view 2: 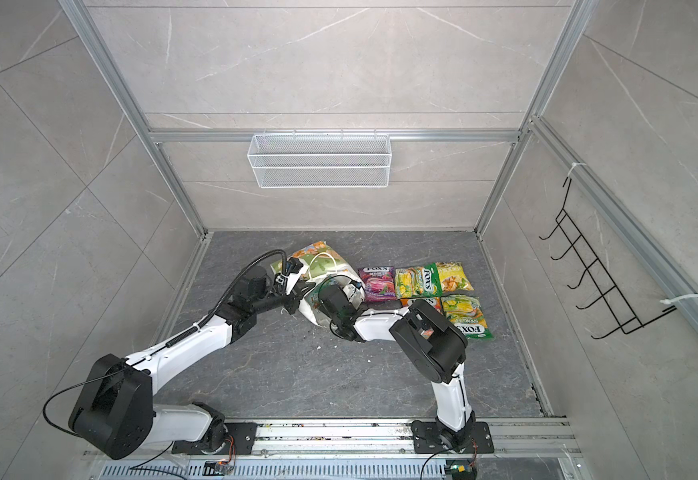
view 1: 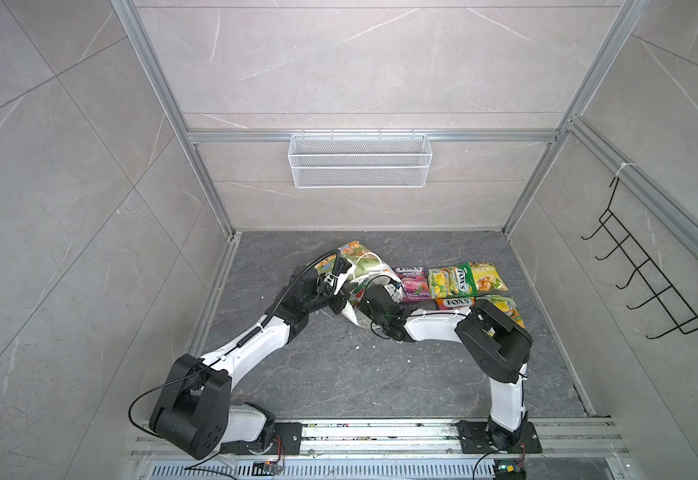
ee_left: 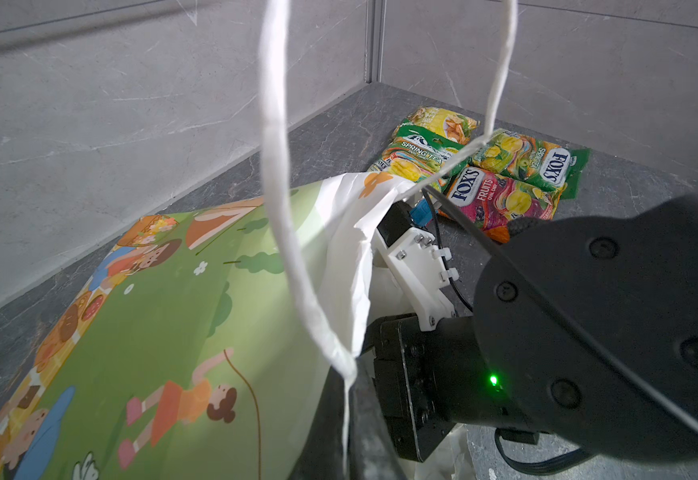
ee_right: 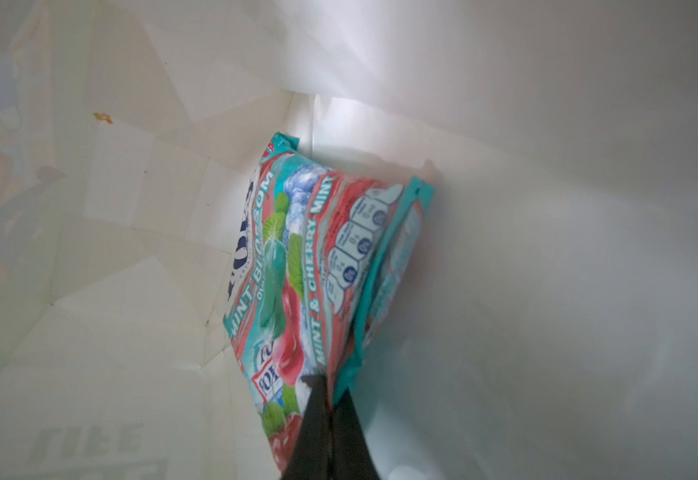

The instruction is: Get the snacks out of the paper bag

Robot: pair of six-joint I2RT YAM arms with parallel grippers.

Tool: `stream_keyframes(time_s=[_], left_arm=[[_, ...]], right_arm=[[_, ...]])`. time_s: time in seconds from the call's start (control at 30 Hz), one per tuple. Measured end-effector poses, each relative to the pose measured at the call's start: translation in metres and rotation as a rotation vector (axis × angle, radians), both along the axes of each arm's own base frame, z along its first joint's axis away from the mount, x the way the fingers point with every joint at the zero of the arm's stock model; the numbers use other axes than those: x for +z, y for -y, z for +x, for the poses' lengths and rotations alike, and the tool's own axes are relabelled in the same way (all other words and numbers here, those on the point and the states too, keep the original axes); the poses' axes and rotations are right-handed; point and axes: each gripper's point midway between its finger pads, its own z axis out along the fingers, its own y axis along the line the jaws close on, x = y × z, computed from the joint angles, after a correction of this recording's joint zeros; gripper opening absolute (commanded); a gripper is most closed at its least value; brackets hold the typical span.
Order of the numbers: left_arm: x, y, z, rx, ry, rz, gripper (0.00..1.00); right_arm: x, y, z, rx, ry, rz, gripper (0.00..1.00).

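- Snack pouch (ee_right: 297, 257), teal and red, lies inside the paper bag (view 1: 360, 266) against its white inner wall.
- Right gripper (ee_right: 329, 384) reaches into the bag's mouth, jaws clamped on that pouch's edge.
- Left gripper (ee_left: 345, 399) is pinched together on the bag's rim, by a cord handle (ee_left: 276, 166).
- Bag lies on its side on the grey floor (view 1: 339, 374).
- Purple pouch (view 2: 376, 282), yellow-green pouch (view 2: 416, 282) and yellow pouch (view 2: 455, 276) lie in a row just beside the bag's mouth.
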Motion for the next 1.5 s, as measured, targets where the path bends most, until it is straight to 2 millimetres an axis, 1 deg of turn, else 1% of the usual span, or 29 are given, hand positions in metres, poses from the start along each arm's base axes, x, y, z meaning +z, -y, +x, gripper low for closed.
stream_keyframes(time_s=[0.13, 0.23, 0.4, 0.5, 0.63, 0.87, 0.97, 1.2, 1.3, 1.5], left_arm=[[0.0, 0.0, 0.0, 0.0, 0.0, 0.0, 0.0], [0.0, 0.0, 0.0, 0.0, 0.0, 0.0, 0.0], [-0.002, 0.001, 0.003, 0.004, -0.003, -0.003, 0.0], [-0.007, 0.002, 0.006, 0.01, -0.02, -0.002, 0.0], [-0.006, 0.001, 0.011, 0.033, -0.023, -0.001, 0.0], [-0.007, -0.002, 0.014, 0.062, -0.024, 0.007, 0.0], [-0.008, -0.003, 0.015, 0.065, -0.028, 0.011, 0.0], [0.003, -0.005, 0.023, 0.101, -0.01, 0.003, 0.0], [0.002, -0.007, 0.024, 0.116, -0.015, 0.006, 0.0], [-0.002, -0.012, 0.027, 0.152, -0.035, 0.022, 0.0]], right_arm=[[0.0, 0.001, -0.001, 0.009, 0.008, -0.009, 0.0], [0.002, 0.001, -0.005, 0.026, 0.014, -0.026, 0.0], [0.024, -0.003, -0.012, 0.054, 0.048, -0.019, 0.0], [0.032, -0.001, -0.018, 0.069, 0.061, -0.02, 0.0], [0.043, 0.001, -0.025, 0.102, 0.07, -0.041, 0.0], [0.079, 0.004, -0.039, 0.178, 0.113, -0.081, 0.0], [0.085, 0.006, -0.044, 0.218, 0.117, -0.106, 0.0], [0.093, 0.012, -0.056, 0.284, 0.12, -0.169, 0.0], [0.099, 0.013, -0.059, 0.315, 0.128, -0.194, 0.0], [0.12, 0.011, -0.062, 0.367, 0.164, -0.215, 0.0]])
